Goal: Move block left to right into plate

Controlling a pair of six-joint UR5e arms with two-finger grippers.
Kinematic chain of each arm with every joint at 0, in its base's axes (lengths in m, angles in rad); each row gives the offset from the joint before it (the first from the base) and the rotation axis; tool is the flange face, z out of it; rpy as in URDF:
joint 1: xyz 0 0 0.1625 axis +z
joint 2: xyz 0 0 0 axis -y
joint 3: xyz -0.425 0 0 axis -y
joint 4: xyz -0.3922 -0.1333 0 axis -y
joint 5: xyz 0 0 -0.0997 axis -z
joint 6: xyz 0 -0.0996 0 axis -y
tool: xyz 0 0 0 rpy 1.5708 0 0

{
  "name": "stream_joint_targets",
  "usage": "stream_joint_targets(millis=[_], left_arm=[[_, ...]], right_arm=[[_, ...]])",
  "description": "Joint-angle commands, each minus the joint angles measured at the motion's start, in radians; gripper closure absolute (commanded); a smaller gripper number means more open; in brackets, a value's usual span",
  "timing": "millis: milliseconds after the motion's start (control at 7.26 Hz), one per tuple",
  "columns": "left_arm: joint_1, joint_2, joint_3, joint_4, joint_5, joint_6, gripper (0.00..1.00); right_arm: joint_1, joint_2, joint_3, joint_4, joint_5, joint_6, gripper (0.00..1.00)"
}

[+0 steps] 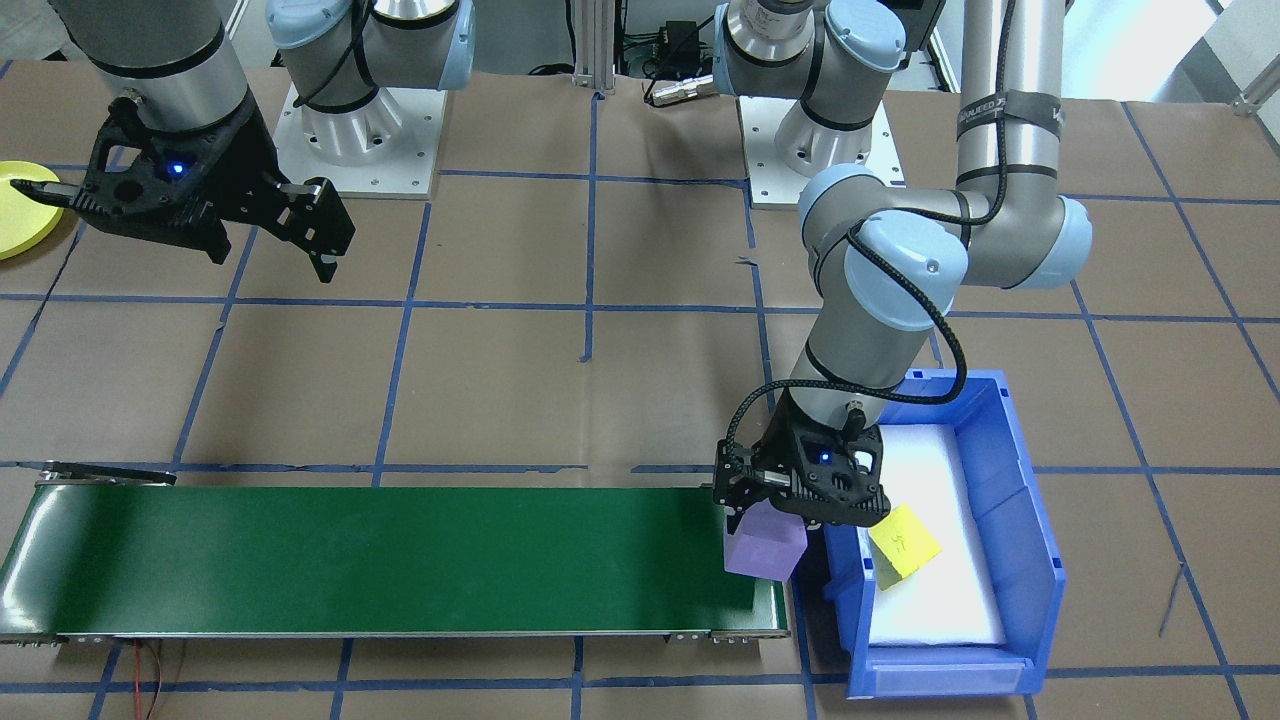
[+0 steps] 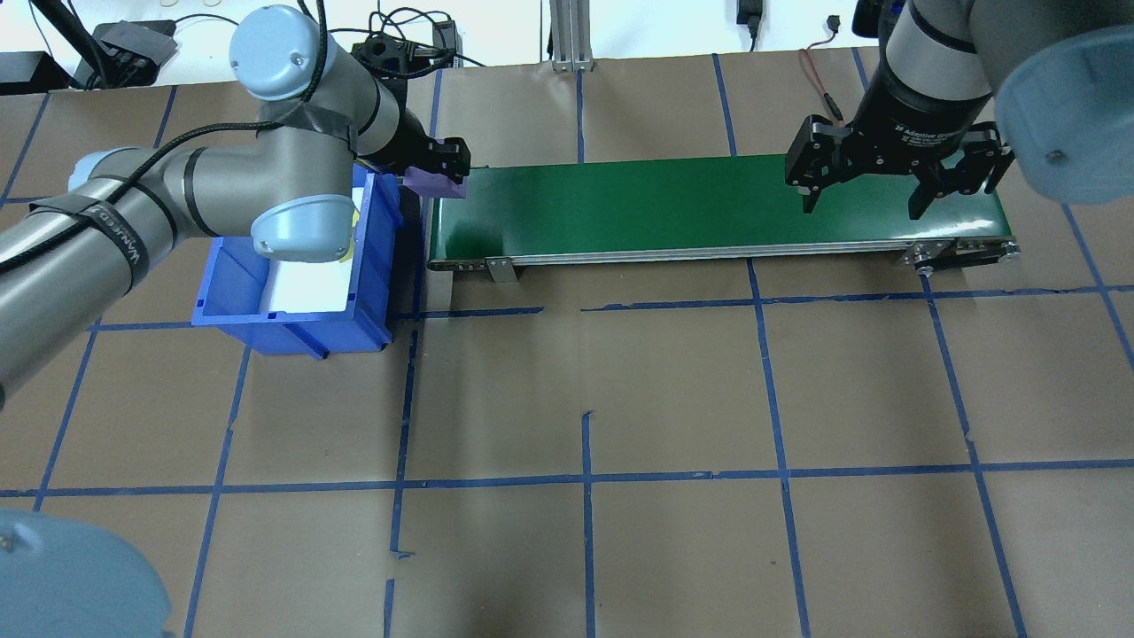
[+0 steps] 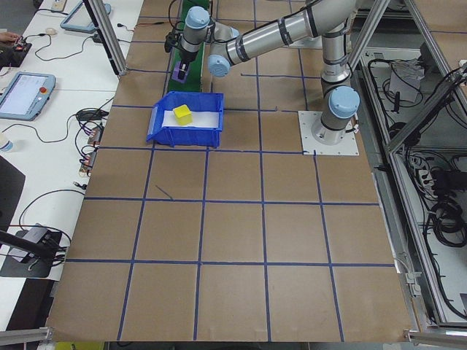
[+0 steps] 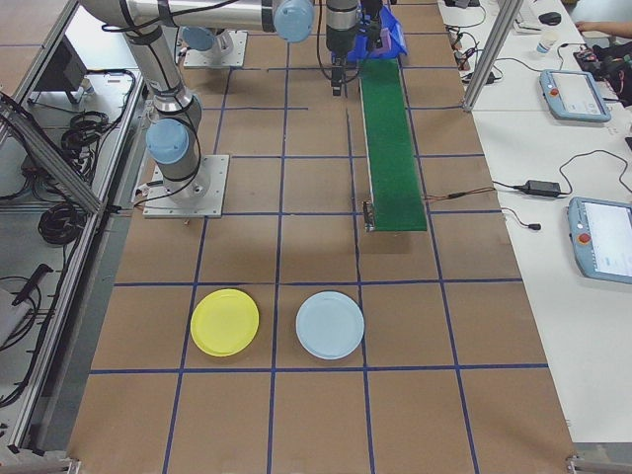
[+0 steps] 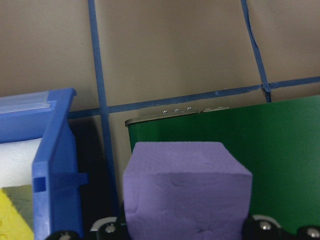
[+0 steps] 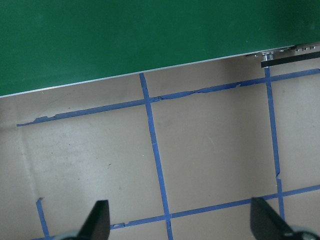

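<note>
The worktop (image 2: 620,399) is brown, gridded with blue tape. In the overhead view, a green conveyor belt (image 2: 709,206) lies at 12 o'clock and a blue bin (image 2: 292,332) at 10 o'clock. A yellow plate (image 4: 225,322) and a pale-blue plate (image 4: 330,325) sit just beside each other.

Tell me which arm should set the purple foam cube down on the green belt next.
Left. Its claw already grips the purple foam cube at the green conveyor belt's end by the blue plastic bin; the right claw hangs open at the far end.
</note>
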Motion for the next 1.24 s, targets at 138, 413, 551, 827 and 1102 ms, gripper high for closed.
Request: stream_joint_targets(millis=[138, 413, 551, 827, 1102], left_arm=[[-0.025, -0.042, 0.007, 0.000, 0.005, -0.032, 0.00], [-0.024, -0.021, 0.063, -0.007, 0.014, -0.020, 0.00], [-0.009, 0.020, 0.117, -0.104, 0.023, -0.017, 0.00], [0.132, 0.085, 0.178, -0.267, 0.076, 0.031, 0.00], [0.241, 0.062, 0.159, -0.271, 0.082, 0.294, 0.00]], right_arm=[[-0.004, 0.002, 0.000, 0.000, -0.003, 0.000, 0.00], [-0.004, 0.002, 0.000, 0.000, -0.001, 0.000, 0.00], [-0.002, 0.002, 0.000, 0.000, -0.001, 0.000, 0.00], [-0.007, 0.002, 0.000, 0.000, -0.003, -0.003, 0.00], [-0.028, -0.002, -0.003, -0.002, 0.001, -0.002, 0.00]])
